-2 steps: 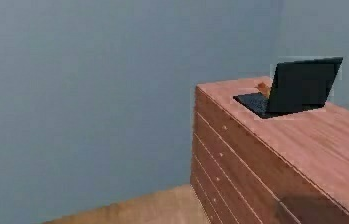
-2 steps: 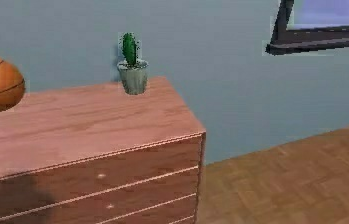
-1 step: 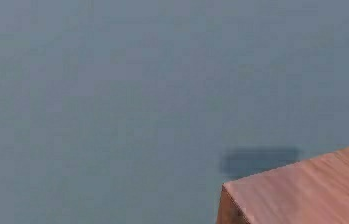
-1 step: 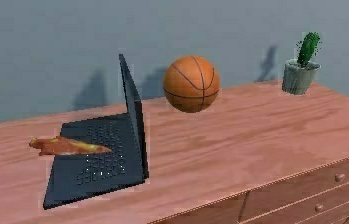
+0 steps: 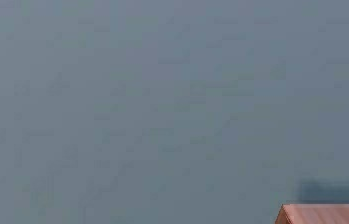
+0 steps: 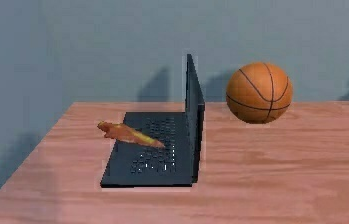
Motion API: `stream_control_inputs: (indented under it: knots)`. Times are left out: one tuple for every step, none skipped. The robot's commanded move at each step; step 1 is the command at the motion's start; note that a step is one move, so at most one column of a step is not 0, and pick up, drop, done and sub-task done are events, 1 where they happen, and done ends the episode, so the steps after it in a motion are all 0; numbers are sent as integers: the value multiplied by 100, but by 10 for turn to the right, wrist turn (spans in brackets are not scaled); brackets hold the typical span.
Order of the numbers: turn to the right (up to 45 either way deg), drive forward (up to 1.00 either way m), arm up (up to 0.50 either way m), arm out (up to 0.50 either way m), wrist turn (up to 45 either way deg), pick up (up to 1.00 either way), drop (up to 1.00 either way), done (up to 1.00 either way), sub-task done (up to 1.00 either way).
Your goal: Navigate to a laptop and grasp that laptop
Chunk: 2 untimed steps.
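A dark laptop stands with its lid raised on a reddish wooden table in the arm side view. Its screen stands nearly edge-on and its keyboard faces the view's left. A slim orange-brown thing lies slanted across the keyboard's left part and reaches past the laptop's edge.
An orange basketball sits on the table right of the laptop, near the grey-blue wall. In the forward view the same wall is close ahead, and a corner of the wooden table pokes in at the bottom right.
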Motion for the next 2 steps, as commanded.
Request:
stream_control_inputs:
  knots:
    - [0,0,50,0,0,0,0,0,0]
    - [0,0,38,0,0,0,0,0,0]
